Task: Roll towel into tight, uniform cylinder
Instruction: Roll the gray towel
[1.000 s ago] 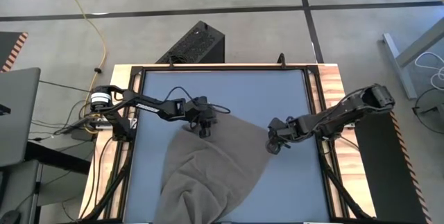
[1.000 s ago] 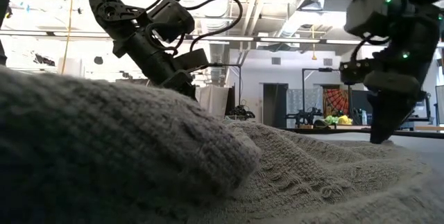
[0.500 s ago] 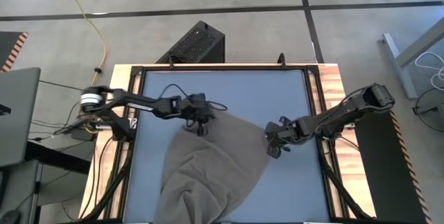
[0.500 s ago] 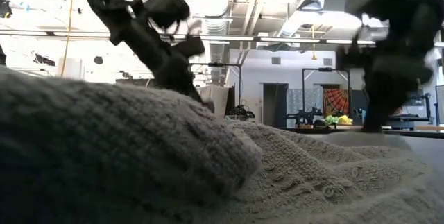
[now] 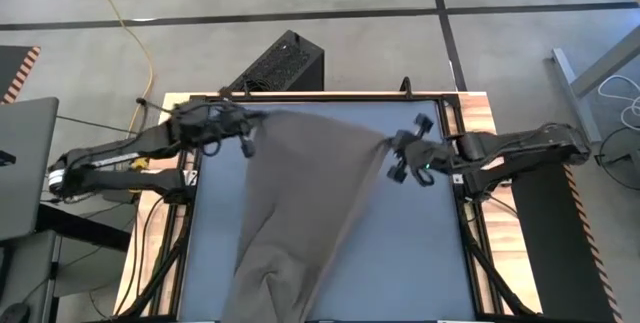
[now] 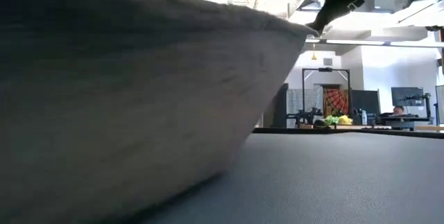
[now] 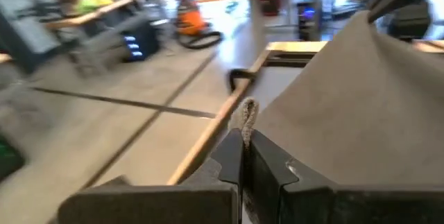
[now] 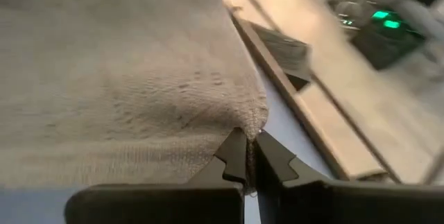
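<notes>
Both arms held the towel [image 5: 300, 193] up near the top of the frame, over the desk [image 5: 420, 263]. The left gripper [image 5: 245, 135] and right gripper [image 5: 397, 153] had jaws pinched on its corners. No rolling was done yet.

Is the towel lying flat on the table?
No, the towel is lifted at its far edge, held up between the left pincer and the right pincer, each shut on a corner.
</notes>
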